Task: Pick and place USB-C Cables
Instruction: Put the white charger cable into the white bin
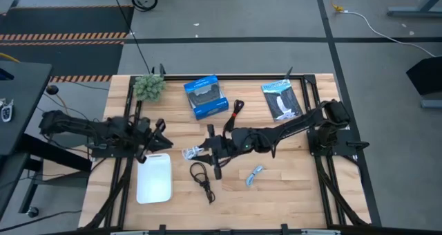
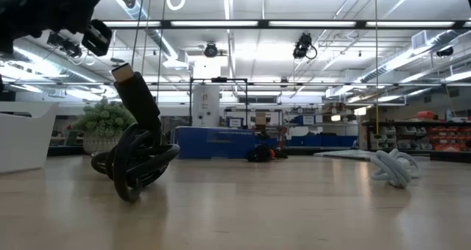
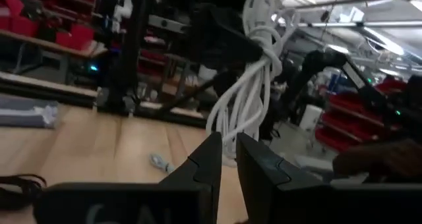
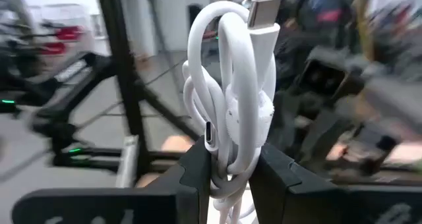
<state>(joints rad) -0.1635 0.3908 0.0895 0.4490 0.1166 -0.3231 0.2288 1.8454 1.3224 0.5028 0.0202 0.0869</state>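
two arms are showing. your right gripper (image 4: 227, 168) is squeezing the white cable (image 4: 237, 99), up above the table middle. your left gripper (image 3: 227, 161) is moving at nine o'clock, fingers almost closed, holding nothing.

No lettering can be read in any view. The blue box (image 1: 206, 97) at the desk's twelve o'clock and the black-and-white packet (image 1: 282, 99) at two o'clock perhaps carry print, too small to tell.
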